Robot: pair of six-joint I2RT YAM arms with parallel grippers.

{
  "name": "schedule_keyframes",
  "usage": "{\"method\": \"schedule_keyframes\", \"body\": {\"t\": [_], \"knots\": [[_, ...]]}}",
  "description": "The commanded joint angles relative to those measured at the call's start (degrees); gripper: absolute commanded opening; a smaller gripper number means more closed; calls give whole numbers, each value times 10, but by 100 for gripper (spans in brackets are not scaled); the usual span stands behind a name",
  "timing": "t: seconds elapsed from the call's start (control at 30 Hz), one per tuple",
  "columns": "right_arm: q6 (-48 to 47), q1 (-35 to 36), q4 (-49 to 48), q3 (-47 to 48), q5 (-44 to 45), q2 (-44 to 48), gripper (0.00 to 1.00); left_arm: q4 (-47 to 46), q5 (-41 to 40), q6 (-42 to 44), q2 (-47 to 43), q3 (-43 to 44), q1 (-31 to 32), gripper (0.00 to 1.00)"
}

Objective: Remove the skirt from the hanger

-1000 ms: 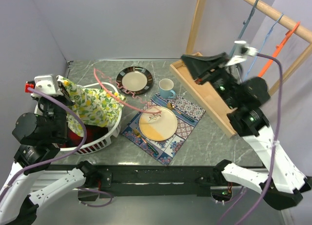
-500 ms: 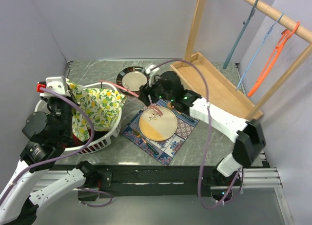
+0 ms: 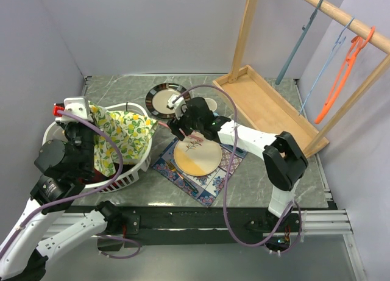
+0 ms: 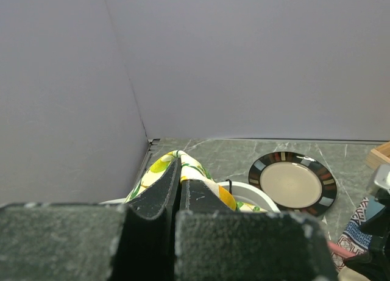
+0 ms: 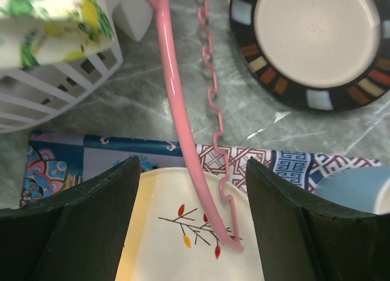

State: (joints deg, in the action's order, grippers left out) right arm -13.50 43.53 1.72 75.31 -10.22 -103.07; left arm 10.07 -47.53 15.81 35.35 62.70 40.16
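The skirt [image 3: 125,135] is yellow lemon-print cloth, and it hangs from my left gripper [image 3: 91,119] into the white basket [image 3: 131,174]. In the left wrist view the left gripper [image 4: 178,183] is shut on a fold of the skirt [image 4: 198,171]. The pink hanger [image 5: 177,104] lies slanted from the basket side to the cream plate [image 5: 177,250], its end resting on the plate. My right gripper [image 5: 192,165] is open, one finger on each side of the hanger without touching it. The top view shows the right gripper [image 3: 190,131] low over the plate. Whether the hanger still holds the cloth is hidden.
A dark-rimmed plate [image 3: 159,98] lies behind the hanger, with a blue cup [image 5: 359,189] beside it. A patterned placemat [image 3: 207,177] is under the cream plate. At the right stands a wooden rack [image 3: 268,107] with blue-grey hangers [image 3: 298,43] and an orange one [image 3: 344,67].
My right arm came down from near the rack to the hanger over the cream plate, and its jaws opened wide. The left gripper shifted slightly, still holding the skirt.
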Motion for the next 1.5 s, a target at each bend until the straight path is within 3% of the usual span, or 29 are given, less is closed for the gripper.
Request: {"method": "schedule_keyframes", "body": {"t": [0.0, 0.2, 0.47, 0.57, 0.6, 0.67, 0.77, 1.17, 1.33, 1.47], "knots": [[-13, 14, -49, -20, -27, 13, 77, -35, -2, 11, -1, -2, -1, 1], [-8, 19, -66, -24, 9, -23, 76, -36, -1, 11, -4, -4, -1, 1], [-12, 19, -99, -9, 71, -67, 67, -44, -12, 20, 0, -6, -1, 1], [-12, 19, -109, -7, 85, -69, 52, -49, -18, 26, 0, -3, -1, 1], [-12, 19, -117, -8, 90, -67, 38, -51, -20, 30, 2, 2, -1, 1], [-14, 18, -122, -8, 91, -57, 27, -53, -29, 49, 9, 15, -1, 1], [-11, 19, -110, 9, 89, -37, 0, -51, -43, 79, 23, 65, -1, 1], [33, 18, -62, 62, 71, 33, 0, -21, -6, 106, 43, 251, -1, 1], [58, 18, -67, 52, 70, 70, 0, 0, 12, 101, 53, 291, -2, 1], [80, 18, -64, 48, 84, 105, 0, -21, 22, 118, 47, 267, -1, 1]]}}
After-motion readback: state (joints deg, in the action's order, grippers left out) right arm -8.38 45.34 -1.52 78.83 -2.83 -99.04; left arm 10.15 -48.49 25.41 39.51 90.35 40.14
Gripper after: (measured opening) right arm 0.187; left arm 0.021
